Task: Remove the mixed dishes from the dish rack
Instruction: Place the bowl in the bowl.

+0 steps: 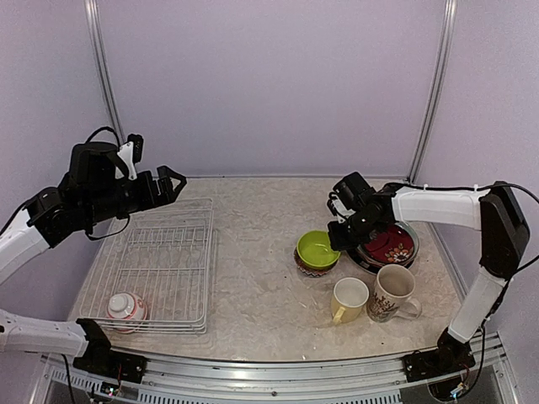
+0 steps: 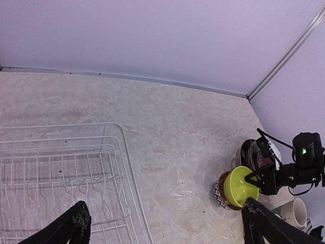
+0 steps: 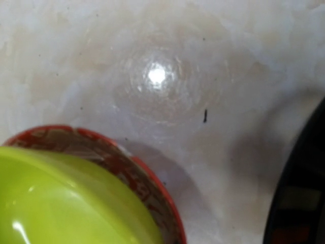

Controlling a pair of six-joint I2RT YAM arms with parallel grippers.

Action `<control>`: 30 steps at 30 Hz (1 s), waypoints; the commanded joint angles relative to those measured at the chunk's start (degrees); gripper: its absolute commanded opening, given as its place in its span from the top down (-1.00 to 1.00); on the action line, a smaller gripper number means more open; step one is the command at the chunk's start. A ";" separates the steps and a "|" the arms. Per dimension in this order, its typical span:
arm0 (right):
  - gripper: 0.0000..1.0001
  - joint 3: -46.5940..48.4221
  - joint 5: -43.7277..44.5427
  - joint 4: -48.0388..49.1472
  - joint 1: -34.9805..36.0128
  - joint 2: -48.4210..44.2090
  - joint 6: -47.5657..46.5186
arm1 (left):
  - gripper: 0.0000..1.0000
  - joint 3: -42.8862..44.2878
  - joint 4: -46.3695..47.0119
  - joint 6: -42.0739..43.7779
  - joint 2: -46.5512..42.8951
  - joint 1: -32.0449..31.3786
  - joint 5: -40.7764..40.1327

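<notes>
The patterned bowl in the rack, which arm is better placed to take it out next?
Left, probably. The left gripper hangs open above the dish rack, whose near corner holds the red-white bowl. The right gripper is shut and sits across the table beside the lime-green bowl.
</notes>
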 commanded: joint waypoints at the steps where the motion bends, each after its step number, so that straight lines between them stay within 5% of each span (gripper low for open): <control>1: 0.95 2.19 -0.43 1.50 -0.25 1.93 -0.79 | -0.98 -2.93 -0.33 -4.07 -4.14 2.31 -2.31; 6: 0.84 3.73 -0.43 1.60 -0.14 3.85 -0.90 | -0.98 -3.19 -7.35 -8.67 -5.95 4.17 -4.12; 10: 0.70 4.00 -0.43 1.32 -0.02 4.37 -1.59 | -0.98 -0.49 -21.70 -14.89 -4.25 5.77 -5.29; 23: -0.15 5.22 -0.43 0.33 0.69 -0.42 -3.57 | -0.98 -4.93 -50.88 -44.22 -4.07 6.97 -4.02; 27: -0.30 5.36 -0.43 0.11 0.67 -1.36 -4.15 | -0.95 -7.54 -50.86 -47.24 -0.93 6.95 -0.21; 30: -0.33 5.17 -0.43 -0.11 0.64 -1.70 -4.27 | -0.71 -10.00 -47.97 -47.53 0.46 6.97 1.44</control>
